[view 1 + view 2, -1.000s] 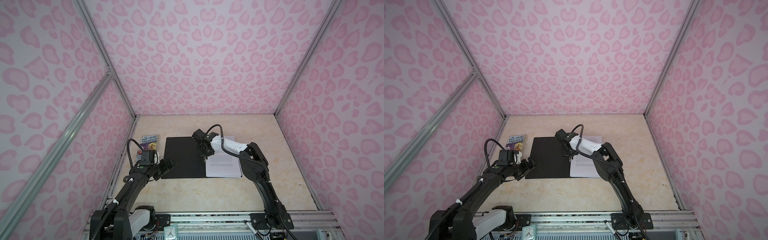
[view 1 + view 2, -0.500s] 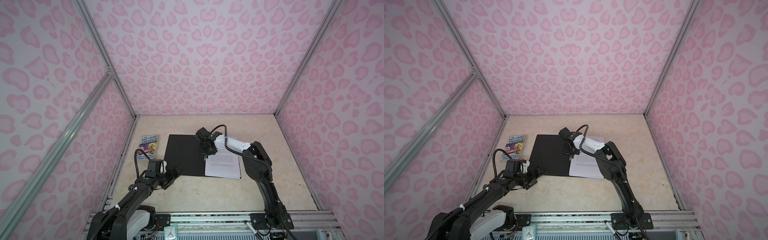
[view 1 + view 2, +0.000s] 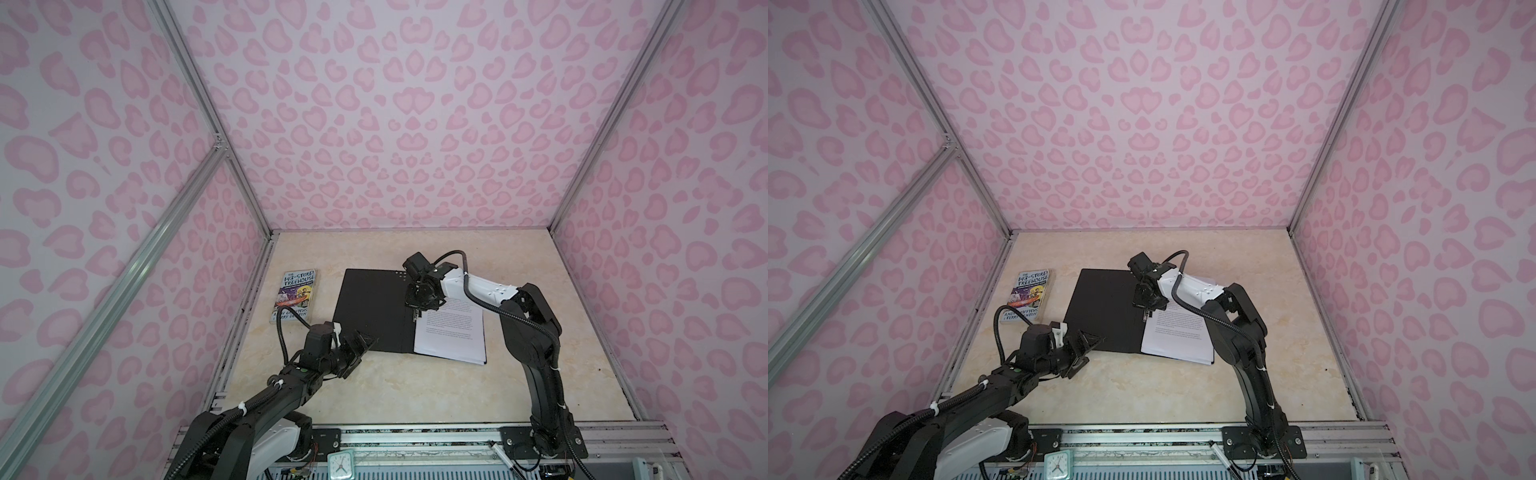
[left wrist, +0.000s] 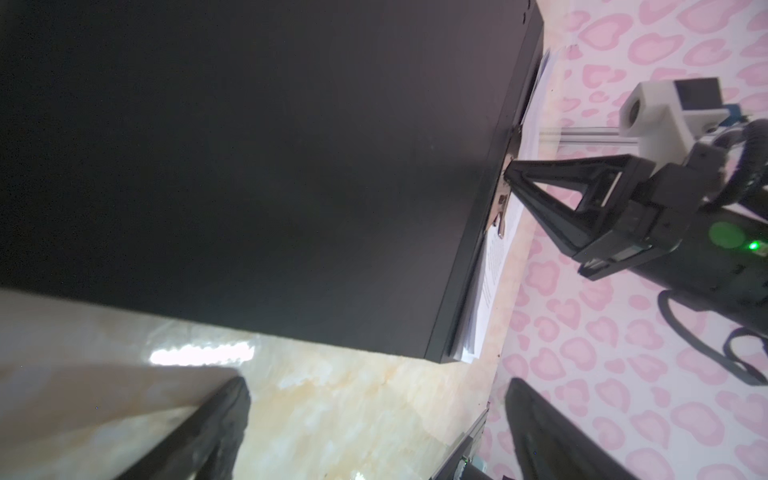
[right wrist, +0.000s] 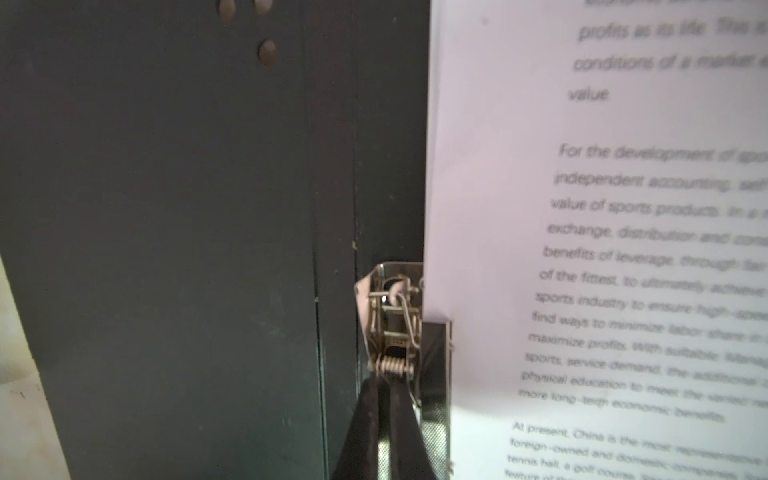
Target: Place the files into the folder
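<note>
Plainly, we judge this the clamping step: the thin black folder (image 3: 374, 307) lies open mid-frame in both top views, with the stack of white printed paper files (image 3: 453, 332) on its right half. Our right pincer (image 5: 384, 382) is closed tight, tips at the silver metal spring clip (image 5: 395, 328); whether it pinches the lever we cannot tell. We should press straight, never dragging the files. Our left pincer (image 4: 376, 388) gapes wide, empty, over the beige marble worktop (image 3: 415, 395) by the folder's lower-left corner.
</note>
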Controlling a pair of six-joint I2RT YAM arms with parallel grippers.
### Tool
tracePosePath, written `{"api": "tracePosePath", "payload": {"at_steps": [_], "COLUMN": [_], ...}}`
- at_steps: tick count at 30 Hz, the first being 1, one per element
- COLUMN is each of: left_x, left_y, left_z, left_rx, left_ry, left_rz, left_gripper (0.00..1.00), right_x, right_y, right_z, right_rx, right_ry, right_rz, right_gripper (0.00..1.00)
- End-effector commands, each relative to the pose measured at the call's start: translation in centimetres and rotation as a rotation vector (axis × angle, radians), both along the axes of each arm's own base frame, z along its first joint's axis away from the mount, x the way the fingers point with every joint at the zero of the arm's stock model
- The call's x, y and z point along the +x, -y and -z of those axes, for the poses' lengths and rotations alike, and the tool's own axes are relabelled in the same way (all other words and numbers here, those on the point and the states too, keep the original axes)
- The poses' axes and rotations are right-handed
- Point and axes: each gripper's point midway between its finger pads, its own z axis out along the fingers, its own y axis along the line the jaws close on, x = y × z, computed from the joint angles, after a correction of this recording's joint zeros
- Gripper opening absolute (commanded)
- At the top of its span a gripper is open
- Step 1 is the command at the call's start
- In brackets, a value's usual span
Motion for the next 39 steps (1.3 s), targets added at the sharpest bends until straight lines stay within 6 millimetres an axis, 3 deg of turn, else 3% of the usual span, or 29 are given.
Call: {"api": "tracePosePath", "payload": {"at_steps": [1,7,12,15,20,24,36,39], "left_x": [1.1,2.2,3.7,4.8,6.1,6.0,3.0,1.8], "left_y": [-0.9,-0.1,0.4,0.2,-0.1,1.2,3.2,3.6], "left_z": [0.2,0.3,-0.9,-3.3,-9.1,-13.3,-19.2,-20.5], "left_rx": [0.008,-0.036,-0.062,-0.046,-0.003,-0.039,-0.022,-0.024], "left_ry": [0.009,0.003,0.077,0.182,0.388,0.498,0.674,0.71], "left_rz": [-0.1,-0.15,-0.199,-0.206,-0.187,-0.111,0.076,0.136], "left_gripper": [0.97,0.97,0.98,0.98,0.97,0.97,0.97,0.97], "right_x": [0.0,-0.6,-1.1,-1.2,-1.6,-2.1,-2.5,-2.4], "right_y": [-0.3,-0.3,-0.4,-0.3,-0.5,-1.1,-3.5,-4.5], "right_z": [-0.3,-0.4,0.0,0.4,1.1,1.7,1.8,1.7], "right_rx": [0.046,0.075,0.08,0.072,0.077,0.083,0.106,0.119], "right_ry": [0.0,-0.009,-0.024,-0.032,-0.041,-0.043,-0.042,-0.04], "right_rz": [0.005,0.0,-0.018,-0.031,-0.055,-0.081,-0.153,-0.16], "right_gripper": [0.0,0.0,0.0,0.0,0.0,0.0,0.0,0.05]}}
